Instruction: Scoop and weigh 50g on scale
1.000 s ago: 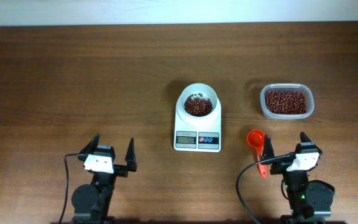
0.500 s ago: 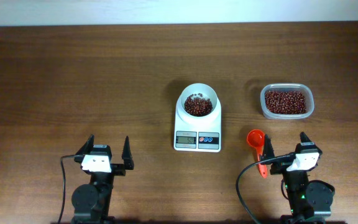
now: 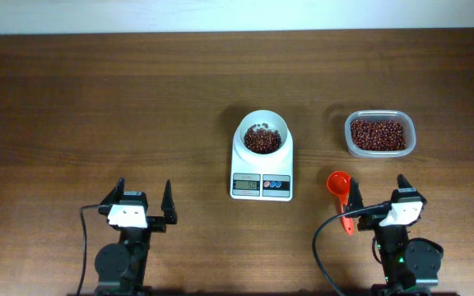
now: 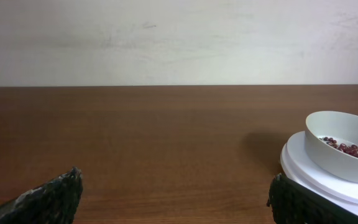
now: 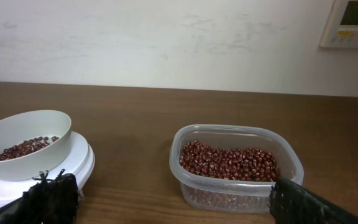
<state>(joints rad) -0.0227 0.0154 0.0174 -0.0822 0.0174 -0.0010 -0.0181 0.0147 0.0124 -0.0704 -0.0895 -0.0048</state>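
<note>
The white scale (image 3: 262, 186) stands mid-table, and its round bowl (image 3: 262, 130) holds a shallow heap of red-brown beans (image 3: 261, 141). A red scoop (image 3: 341, 196) lies on the table, right of the scale and just left of my right gripper (image 3: 378, 191), which is open and empty. My left gripper (image 3: 144, 197) is open too, low at the front left with nothing between its fingers. In the left wrist view the bowl (image 4: 344, 146) is at the right edge. The right wrist view shows the bowl (image 5: 23, 143) on the left; the scoop is hidden there.
A clear plastic tub (image 3: 379, 134) of the same beans stands right of the scale, and it is straight ahead of my right gripper's fingers (image 5: 316, 205) in the right wrist view. A white wall runs along the table's far edge.
My left gripper has shifted slightly to the left over the last second. The right gripper, scoop, scale and tub have not moved.
</note>
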